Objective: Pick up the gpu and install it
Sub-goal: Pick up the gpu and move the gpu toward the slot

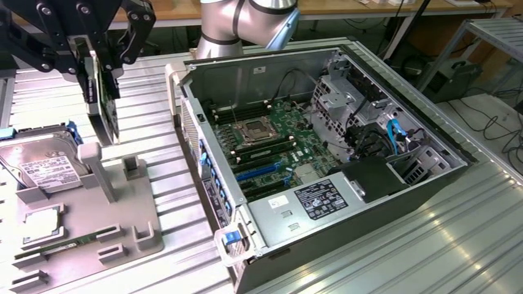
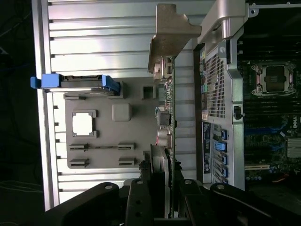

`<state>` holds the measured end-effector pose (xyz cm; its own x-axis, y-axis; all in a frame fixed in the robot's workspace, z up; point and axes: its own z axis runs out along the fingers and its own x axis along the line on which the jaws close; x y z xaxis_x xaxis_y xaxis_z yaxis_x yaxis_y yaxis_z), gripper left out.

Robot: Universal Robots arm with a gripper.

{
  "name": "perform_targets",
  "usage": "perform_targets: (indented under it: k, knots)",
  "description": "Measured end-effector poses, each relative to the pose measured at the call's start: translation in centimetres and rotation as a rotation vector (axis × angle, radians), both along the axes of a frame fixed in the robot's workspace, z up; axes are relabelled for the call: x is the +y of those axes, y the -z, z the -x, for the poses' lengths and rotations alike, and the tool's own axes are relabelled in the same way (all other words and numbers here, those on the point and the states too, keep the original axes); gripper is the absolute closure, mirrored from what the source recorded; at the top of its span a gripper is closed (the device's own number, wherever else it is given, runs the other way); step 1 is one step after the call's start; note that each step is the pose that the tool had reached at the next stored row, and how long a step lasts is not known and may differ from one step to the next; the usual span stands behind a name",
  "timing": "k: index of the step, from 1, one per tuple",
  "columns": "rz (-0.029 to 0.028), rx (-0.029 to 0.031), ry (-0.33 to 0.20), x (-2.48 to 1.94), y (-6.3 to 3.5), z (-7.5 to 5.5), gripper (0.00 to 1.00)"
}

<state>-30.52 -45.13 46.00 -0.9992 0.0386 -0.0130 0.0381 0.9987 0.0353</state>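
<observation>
Ribbed metal worktop [image 1: 392,245] carries a grey fixture tray [image 1: 82,214] and an open computer case [image 1: 245,79]. We see the end effector [image 1: 102,55] clenched on the gpu [image 1: 104,110] — the card is held on edge over the tray, at the exterior view's left, between the hard drive [image 1: 37,162] and the case.
</observation>
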Motion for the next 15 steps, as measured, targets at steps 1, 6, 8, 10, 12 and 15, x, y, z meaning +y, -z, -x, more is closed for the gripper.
perform_targets:
  k: [1, 6, 8, 10, 12, 15]
  knots:
    - [0.0, 0.0, 0.0, 0.0, 0.0, -0.05, 0.73]
    - [0.0, -0.0001, 0.0, 0.0, 0.01, -0.32, 0.73]
    - [0.0001, 0.0, 0.0, 0.0, 0.01, -0.43, 0.73]
    - [0.0, 0.0, 0.0, 0.0, 0.02, -0.54, 0.73]
    - [0.0, 0.0, 0.0, 0.0, 0.02, -0.65, 0.73]
    - [0.0, 0.0, 0.0, 0.0, 0.03, -0.81, 0.73]
